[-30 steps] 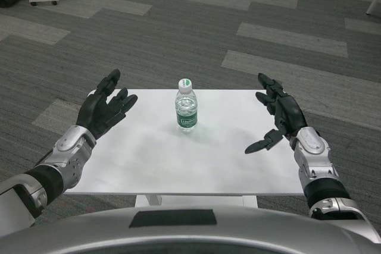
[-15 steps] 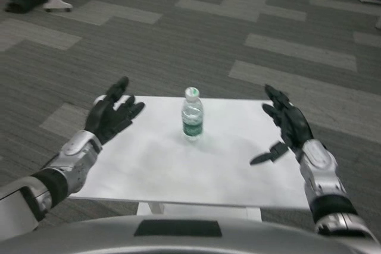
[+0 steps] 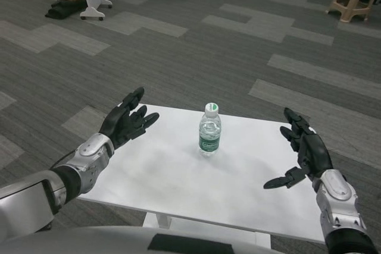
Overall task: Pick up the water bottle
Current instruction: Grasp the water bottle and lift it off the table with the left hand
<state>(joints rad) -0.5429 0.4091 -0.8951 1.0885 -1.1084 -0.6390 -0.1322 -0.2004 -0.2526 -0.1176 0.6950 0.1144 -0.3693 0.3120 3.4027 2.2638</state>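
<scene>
Both hands open, water bottle untouched mid-desk.

The water bottle (image 3: 209, 129) stands upright toward the far middle of the white desk (image 3: 172, 176), its long axis vertical and its white cap pointing straight up, a green label band around its lower body. The left hand (image 3: 126, 124) hovers at the desk's far left edge and the right hand (image 3: 305, 151) over the right edge, each well apart from the bottle, fingers (image 3: 138, 96) spread and holding nothing. The bottle looks like thin clear plastic, so probably light, smooth and a little slippery, and likely to dent or tip if squeezed or knocked. The safest hold seems to be around the labelled mid-body, below the narrowing neck, approached from the side.
</scene>
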